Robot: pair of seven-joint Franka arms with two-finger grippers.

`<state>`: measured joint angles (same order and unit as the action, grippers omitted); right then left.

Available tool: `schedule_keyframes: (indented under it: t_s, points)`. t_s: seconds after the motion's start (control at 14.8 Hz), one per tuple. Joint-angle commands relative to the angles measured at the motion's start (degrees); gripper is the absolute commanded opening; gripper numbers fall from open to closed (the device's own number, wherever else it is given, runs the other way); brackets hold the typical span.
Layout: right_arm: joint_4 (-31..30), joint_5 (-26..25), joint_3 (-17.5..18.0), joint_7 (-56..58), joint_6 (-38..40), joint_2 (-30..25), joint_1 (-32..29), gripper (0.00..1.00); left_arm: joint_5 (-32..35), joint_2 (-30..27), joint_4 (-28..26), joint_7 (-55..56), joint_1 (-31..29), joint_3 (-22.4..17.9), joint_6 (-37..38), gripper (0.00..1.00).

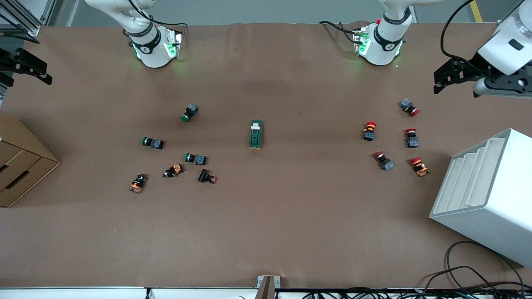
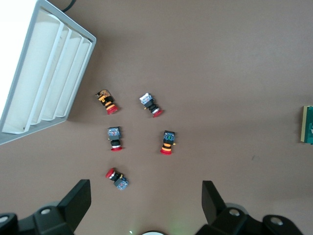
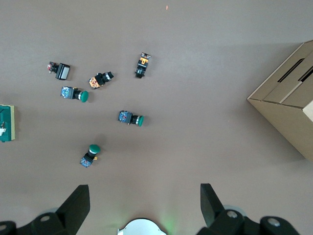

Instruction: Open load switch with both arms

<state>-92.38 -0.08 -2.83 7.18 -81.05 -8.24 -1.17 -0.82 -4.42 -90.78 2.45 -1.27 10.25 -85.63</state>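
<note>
The load switch [image 1: 255, 134], a dark-green block with a white handle at the end toward the arms' bases, lies flat mid-table between the two arms. Only its edge shows in the left wrist view [image 2: 308, 125] and in the right wrist view [image 3: 6, 123]. My left gripper [image 1: 437, 83] hangs open and empty over the left arm's end of the table; from its own camera [image 2: 145, 200] it looks down on red-capped buttons. At the right arm's end my right gripper [image 1: 43, 71] also hangs open with nothing in it [image 3: 144, 203], over bare table beside green-capped buttons. Both are well away from the switch.
Several red-capped push buttons [image 1: 390, 141] lie toward the left arm's end, and green-capped and black ones [image 1: 178, 153] toward the right arm's end. A white slotted rack [image 1: 486, 191] stands at the left arm's end, a cardboard box [image 1: 20, 166] at the right arm's end.
</note>
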Motion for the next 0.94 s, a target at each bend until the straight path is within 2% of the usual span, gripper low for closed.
schedule_keyframes:
  t_s: [0.0, 0.54, 0.67, 0.88]
  points:
    - [-2.72, 0.87, 0.37, 0.73, -1.12, -2.48, -0.32, 1.00, -0.67, -1.12, -1.33, 0.36, -3.55, 2.31, 0.12, 1.00]
    - [-1.76, 0.43, 0.11, 0.20, -0.77, -2.31, -0.24, 1.00, -0.59, -1.12, -0.63, 1.94, -2.33, 1.44, 0.12, 1.00]
    - [-1.32, 0.25, 0.11, 0.29, -0.68, -2.22, -0.41, 1.00, -0.85, -1.03, -0.28, 1.33, -1.98, -0.31, 0.20, 1.00]
    - [0.00, 0.34, -0.07, 0.02, -0.51, -1.52, -0.50, 1.00, -0.94, 1.50, 2.09, 1.15, -2.41, -1.02, 1.34, 1.00]
